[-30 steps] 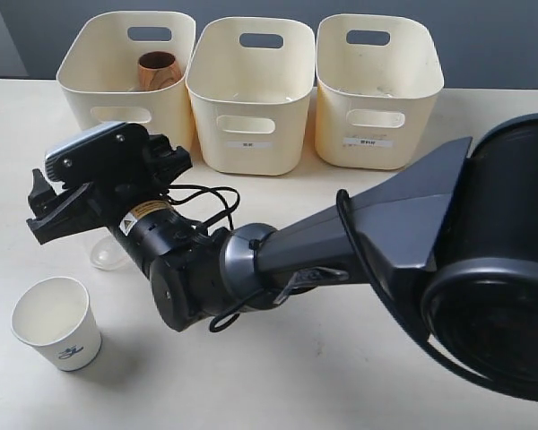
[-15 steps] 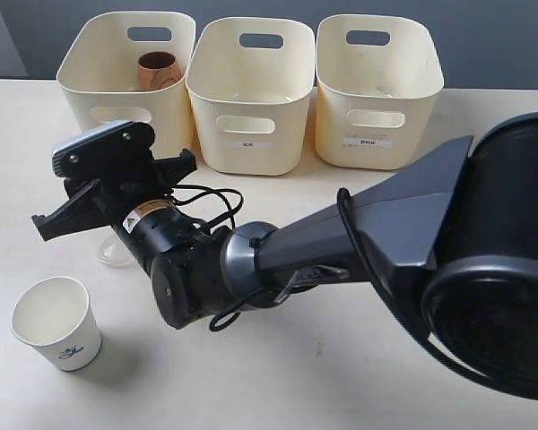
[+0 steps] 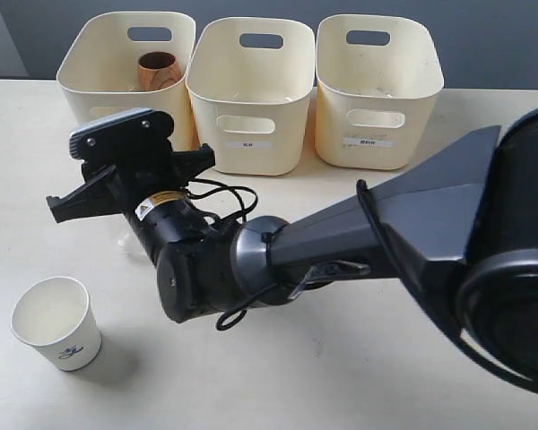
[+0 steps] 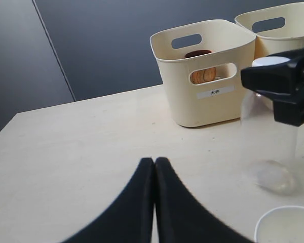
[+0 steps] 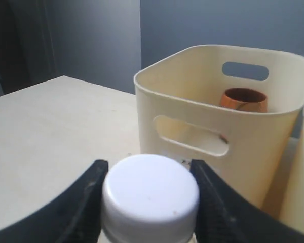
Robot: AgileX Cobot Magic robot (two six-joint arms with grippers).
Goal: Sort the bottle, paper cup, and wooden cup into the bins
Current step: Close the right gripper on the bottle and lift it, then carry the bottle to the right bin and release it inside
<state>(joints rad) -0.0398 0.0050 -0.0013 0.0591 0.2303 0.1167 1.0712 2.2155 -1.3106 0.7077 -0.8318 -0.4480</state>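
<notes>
Right arm [image 3: 359,242]: dark grey, reaching from the right across the middle, wrist about level.
Right gripper [image 5: 149,188]: black fingers [image 5: 83,205] closed against both sides of the cap of the clear plastic bottle with a white screw cap [image 5: 151,177], which sits between the fingertips.
Left gripper [image 4: 154,163]: two black fingers [image 4: 134,207] pressed flat together, nothing between them, pointing forward.

White label [image 4: 214,92] on the front of the bin [image 4: 175,96] holding the wooden cup [image 4: 197,53] showing two dark characters, seemingly 木杯, yellow sticker [image 3: 151,208] on the right arm [image 3: 202,264] carrying a black warning triangle, paper cup [image 3: 58,327] logo and labels on the middle bin [image 3: 251,107] and right bin [image 3: 377,98] being too small to read
</notes>
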